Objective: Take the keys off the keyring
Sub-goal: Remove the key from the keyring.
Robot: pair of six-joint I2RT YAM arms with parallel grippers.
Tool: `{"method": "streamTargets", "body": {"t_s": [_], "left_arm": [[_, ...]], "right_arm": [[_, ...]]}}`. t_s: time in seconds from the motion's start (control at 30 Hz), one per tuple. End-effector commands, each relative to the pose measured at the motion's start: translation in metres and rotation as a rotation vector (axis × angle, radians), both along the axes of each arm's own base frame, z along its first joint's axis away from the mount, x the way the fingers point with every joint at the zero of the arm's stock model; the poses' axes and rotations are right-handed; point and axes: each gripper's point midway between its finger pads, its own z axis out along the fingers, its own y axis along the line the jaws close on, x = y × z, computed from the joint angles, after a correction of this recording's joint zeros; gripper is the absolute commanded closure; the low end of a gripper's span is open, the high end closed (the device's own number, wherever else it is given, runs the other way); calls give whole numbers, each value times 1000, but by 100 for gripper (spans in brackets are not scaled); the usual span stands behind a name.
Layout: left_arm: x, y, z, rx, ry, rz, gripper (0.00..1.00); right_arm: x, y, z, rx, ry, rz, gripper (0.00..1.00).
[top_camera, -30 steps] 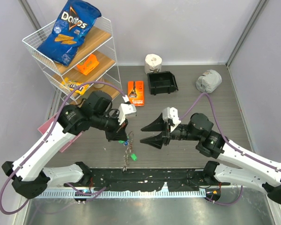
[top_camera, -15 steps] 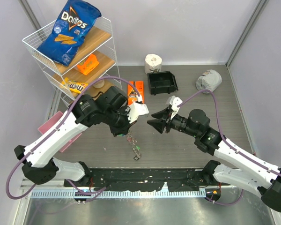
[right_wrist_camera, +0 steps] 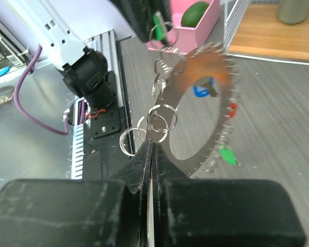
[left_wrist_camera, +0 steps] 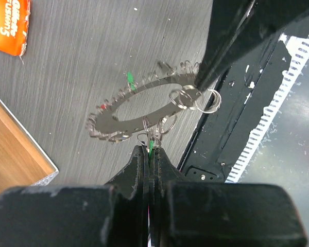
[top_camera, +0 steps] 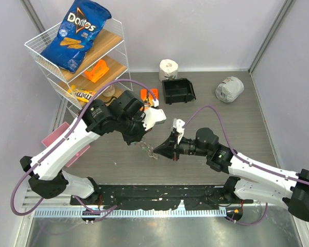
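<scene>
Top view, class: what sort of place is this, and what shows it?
Probably a robotics lab test cell: two white robot arms bolted to a grey wood-grain table, pale enclosing walls, a white wire shelf of snacks.

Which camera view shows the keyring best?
The left wrist view: the whole keyring shows as a complete loop against the plain table. The right wrist view shows it close but tinted by reflections against clutter. The top external view shows only a tiny glint.
</scene>
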Motion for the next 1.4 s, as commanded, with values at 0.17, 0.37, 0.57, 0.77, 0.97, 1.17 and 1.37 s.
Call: {"method": "streamTargets", "body": {"t_s": [0.17, 0.37, 0.57, 0.77, 0.97, 1.17, 1.37], "left_arm": [[5, -5, 18, -52, -54, -3, 100], [1, -6, 18, -83, -61, -37, 100], [-5, -5, 19, -92, -63, -60, 100], [-11, -7, 18, -88, -73, -103, 100], [-18, -6, 17, -87, -98, -140, 100], [-19, -3, 15, -75, -119, -153, 100], [-16, -4, 16, -86, -150, -152, 100]], "right_arm": [[-18, 37, 25, 73, -25, 65, 95], [-20, 25, 41, 108, -75, 26, 94], [-8, -11, 54, 78, -193, -107, 85], [22, -31, 67, 9, -264, -258, 79], [52, -32, 69, -5, -189, -310, 79], [44, -6, 57, 10, -110, -175, 79], [22, 8, 40, 58, -19, -43, 82]]}}
